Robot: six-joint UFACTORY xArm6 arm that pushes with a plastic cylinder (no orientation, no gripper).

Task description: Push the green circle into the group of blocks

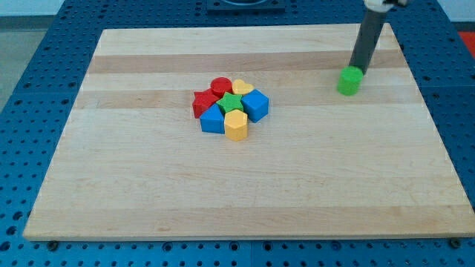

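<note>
My tip (357, 69), a bare rod with no pincer, touched the green circle (349, 81) at its far right, so a steady leftward, slightly nearward push suited the group of blocks (231, 107).

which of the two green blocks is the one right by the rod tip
The green circle, alone toward the view's right, with my tip touching its upper edge. The other green block sits inside the cluster, far from the tip.

Pale, smooth wooden board (148, 200)

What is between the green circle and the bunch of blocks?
Nothing: the camera view shows bare board between the green circle and the group.
</note>
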